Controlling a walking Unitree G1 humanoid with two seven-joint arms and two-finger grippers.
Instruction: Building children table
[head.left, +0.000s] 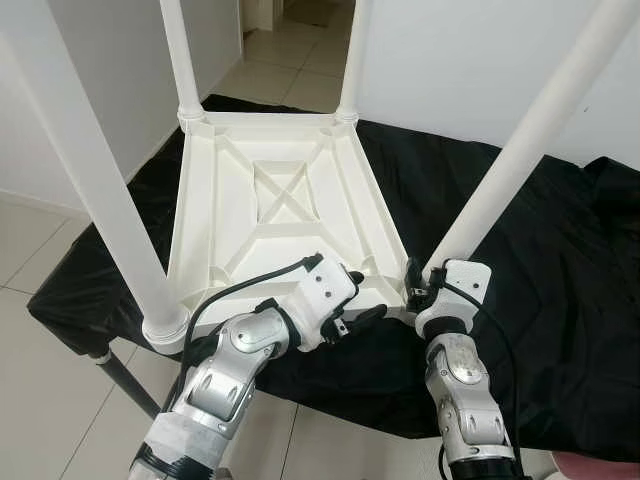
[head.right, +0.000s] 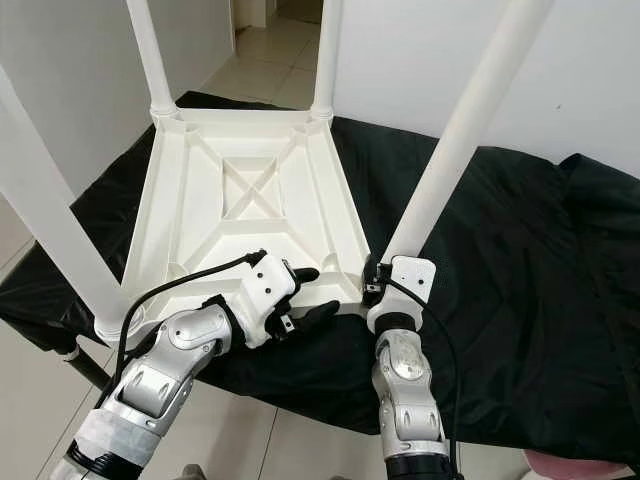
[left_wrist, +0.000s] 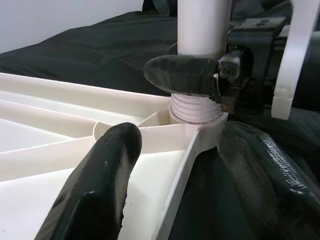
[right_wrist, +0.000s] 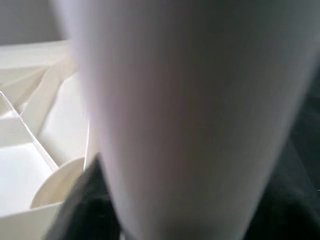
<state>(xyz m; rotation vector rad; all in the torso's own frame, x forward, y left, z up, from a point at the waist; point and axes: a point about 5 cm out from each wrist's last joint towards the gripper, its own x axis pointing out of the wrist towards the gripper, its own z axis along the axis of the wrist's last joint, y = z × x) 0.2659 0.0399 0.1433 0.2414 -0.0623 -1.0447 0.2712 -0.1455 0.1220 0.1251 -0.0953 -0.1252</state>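
Closed around the base of the near right leg (head.left: 520, 150), the right gripper (head.left: 420, 285) has its two black fingers pinching the white tube just above the threaded collar, one finger (left_wrist: 182, 75) wrapped across the front of it. Spread wide, the left gripper (head.left: 355, 305) straddles the near rim of the upturned tabletop (head.left: 275, 215), one finger over the ribbed underside and one outside the edge against the black cloth (head.left: 560, 270); it seems to brace the top rather than pinch it.

Directly below the right jaws, several threads (left_wrist: 196, 109) show between tube and corner socket, so I judge the leg is not fully seated and is being screwed home. Three other legs stand in their corners, which suggests this is the last one.

To do it well, the leg should stay square to the socket while turning, since a lean at this stage risks cross-threading the plastic. The grip sits low, which helps control but gives little leverage, so short turns with regrips are likely needed. The left jaws ought to press the rim firmly down, because the cloth beneath could let the top swivel with the leg.
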